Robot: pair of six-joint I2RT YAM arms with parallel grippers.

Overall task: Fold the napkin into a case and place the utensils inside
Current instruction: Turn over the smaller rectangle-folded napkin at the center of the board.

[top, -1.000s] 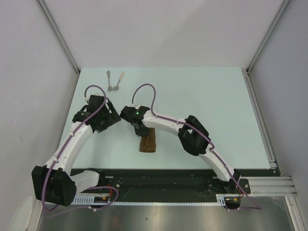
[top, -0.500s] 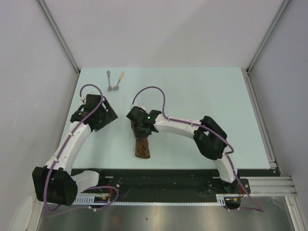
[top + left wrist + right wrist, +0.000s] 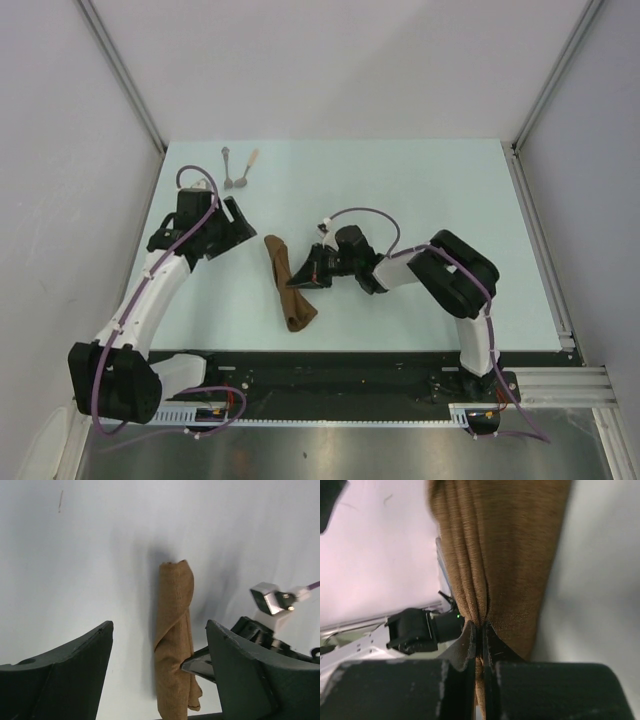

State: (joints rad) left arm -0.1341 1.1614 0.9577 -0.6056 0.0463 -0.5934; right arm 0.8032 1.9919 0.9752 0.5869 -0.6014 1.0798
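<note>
The right arm has swung back, stretching the napkin (image 3: 290,290) into a twisted strip, the right pincer (image 3: 480,630) clamped on its folds, seemingly to shake it flat, while the left pincer (image 3: 159,630) waits spread, cloth just ahead, utensils (image 3: 228,168) well beyond.

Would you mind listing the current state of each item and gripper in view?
napkin: bunched into a narrow strip, not a case.
utensils: lying together on the table, far left, outside the napkin.
left gripper: open, empty.
right gripper: shut on the napkin.
</note>
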